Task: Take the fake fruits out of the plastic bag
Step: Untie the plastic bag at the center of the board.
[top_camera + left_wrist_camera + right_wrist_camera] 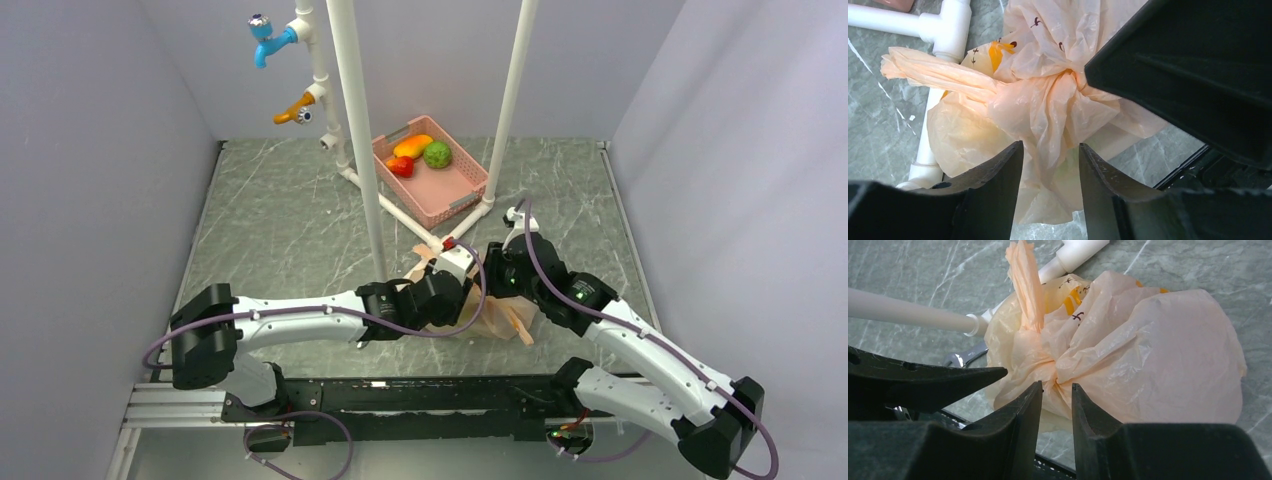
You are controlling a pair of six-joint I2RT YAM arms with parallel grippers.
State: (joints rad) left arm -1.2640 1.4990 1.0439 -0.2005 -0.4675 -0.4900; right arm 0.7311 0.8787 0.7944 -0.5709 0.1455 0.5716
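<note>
peach film bunched between two claws

found crumpled on the grey marbled bench (pixel 280 220), against a white pipe frame (pixel 945 25): plastic bag (pixel 1148 350), neck twisted, a yellow patch showing through. left claw (pixel 1051 145) with jaws apart, astride a hanging fold. right claw (pixel 1057 385) nearly together at the twisted neck; clamped or just touching, cannot tell. pink basket (pixel 470 195) well behind.

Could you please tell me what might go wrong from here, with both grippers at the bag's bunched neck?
1. The thin translucent peach plastic bag is bunched shut at its neck. With the left gripper and right gripper both straddling that bunch, a pull might tear the film or tighten it instead of opening it.
2. The bag lies against the white plastic pipe, so a tug could snag it there.
3. The grippers sit close together and might collide.
</note>
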